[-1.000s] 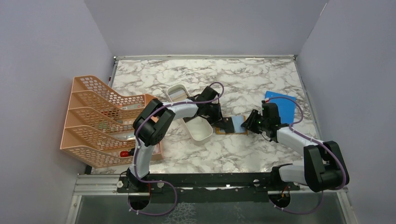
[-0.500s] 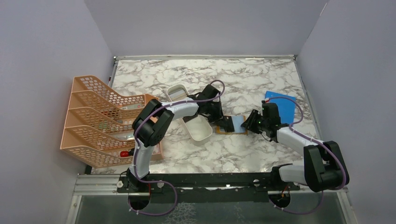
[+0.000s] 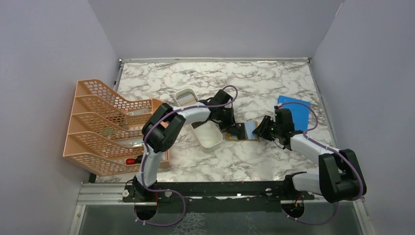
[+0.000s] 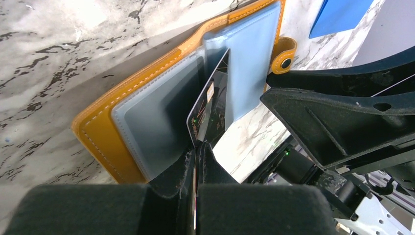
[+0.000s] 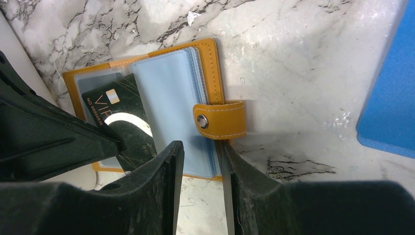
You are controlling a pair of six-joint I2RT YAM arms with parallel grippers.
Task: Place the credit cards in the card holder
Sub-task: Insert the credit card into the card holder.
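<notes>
Orange holder point(image 5: 213, 68) open on marble surface point(image 5: 293, 58), left hand point(image 4: 195, 149) pinching black card point(image 4: 213, 103) at its pocket, right hand point(image 5: 198, 154) part-open over holder's edge

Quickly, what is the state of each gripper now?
Left gripper: shut on a black credit card.
Right gripper: open, tips at the card holder edge.

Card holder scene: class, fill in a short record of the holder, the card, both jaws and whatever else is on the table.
card holder: lying open, snap tab undone
black card: tilted between the clear pocket leaves
left jaws: shut on the black card
right jaws: apart, over the holder's tab edge
also present: white tray, peach rack, blue sheet
</notes>
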